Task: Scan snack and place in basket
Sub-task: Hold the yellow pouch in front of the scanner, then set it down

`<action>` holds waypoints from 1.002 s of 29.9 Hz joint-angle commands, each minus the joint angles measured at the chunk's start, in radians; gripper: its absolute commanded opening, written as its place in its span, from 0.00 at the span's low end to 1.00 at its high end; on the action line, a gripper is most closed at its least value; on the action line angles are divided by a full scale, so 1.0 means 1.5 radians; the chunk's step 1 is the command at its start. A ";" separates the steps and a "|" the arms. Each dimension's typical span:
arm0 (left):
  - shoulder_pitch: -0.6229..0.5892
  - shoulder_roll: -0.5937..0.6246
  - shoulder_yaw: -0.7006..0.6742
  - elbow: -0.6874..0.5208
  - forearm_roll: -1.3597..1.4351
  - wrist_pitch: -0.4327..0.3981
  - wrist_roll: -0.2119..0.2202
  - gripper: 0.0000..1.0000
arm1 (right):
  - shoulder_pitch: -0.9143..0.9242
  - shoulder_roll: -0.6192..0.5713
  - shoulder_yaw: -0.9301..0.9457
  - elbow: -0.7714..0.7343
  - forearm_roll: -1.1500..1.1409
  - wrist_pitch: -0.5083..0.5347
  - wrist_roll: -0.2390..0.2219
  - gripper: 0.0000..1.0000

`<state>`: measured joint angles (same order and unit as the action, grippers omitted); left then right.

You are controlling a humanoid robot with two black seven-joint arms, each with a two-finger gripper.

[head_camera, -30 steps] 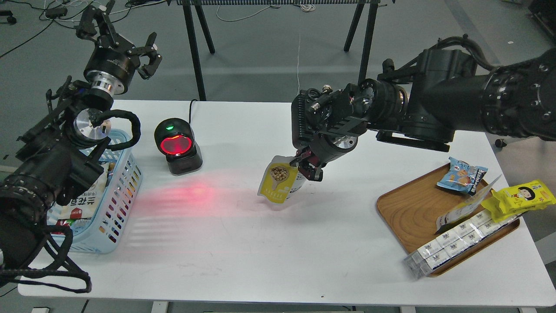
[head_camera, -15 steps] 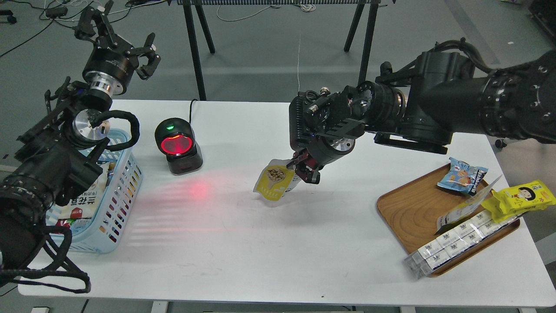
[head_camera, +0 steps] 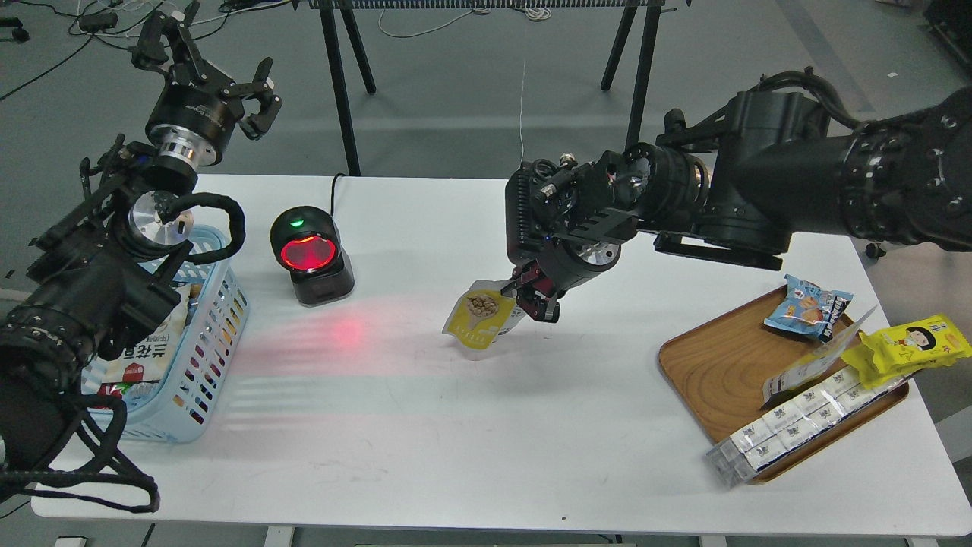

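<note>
Right arm stretches leftward over tabletop (head_camera: 425,425), right claw (head_camera: 534,295) pointing down, clamped on tilted snack pouch (head_camera: 477,313). Left claw (head_camera: 205,57) raised high, fingers spread, empty.

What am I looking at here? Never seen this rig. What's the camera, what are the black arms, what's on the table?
One view, from the robot's own head, looking down at a white table. The two black arms are its own. The right gripper is shut on the snack, a yellow pouch held above the table. The left gripper is raised and open, holding nothing. The glowing red device is a barcode scanner. Far left is a light blue basket already holding packets; right is a wooden tray with more snacks.
</note>
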<state>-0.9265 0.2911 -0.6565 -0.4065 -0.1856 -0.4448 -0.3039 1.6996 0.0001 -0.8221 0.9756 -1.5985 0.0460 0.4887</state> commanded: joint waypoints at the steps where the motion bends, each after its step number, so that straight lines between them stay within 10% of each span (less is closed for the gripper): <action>1: 0.000 0.000 0.001 0.000 0.000 0.000 0.000 0.99 | 0.000 0.000 0.000 -0.001 0.000 0.000 0.000 0.05; 13: 0.000 0.001 0.000 0.000 0.000 -0.007 0.000 0.99 | 0.002 0.000 0.000 -0.001 0.000 0.000 0.000 0.06; 19: -0.003 0.001 0.000 0.000 0.000 -0.009 0.003 0.99 | 0.012 0.000 0.002 0.010 0.005 -0.001 0.000 0.52; 30: -0.010 0.001 0.000 0.000 0.001 -0.010 0.006 0.99 | 0.082 -0.019 0.008 0.105 0.043 -0.001 0.000 0.57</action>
<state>-0.9369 0.2930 -0.6566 -0.4065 -0.1849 -0.4599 -0.2981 1.7881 -0.0007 -0.8173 1.1087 -1.5360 0.0445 0.4887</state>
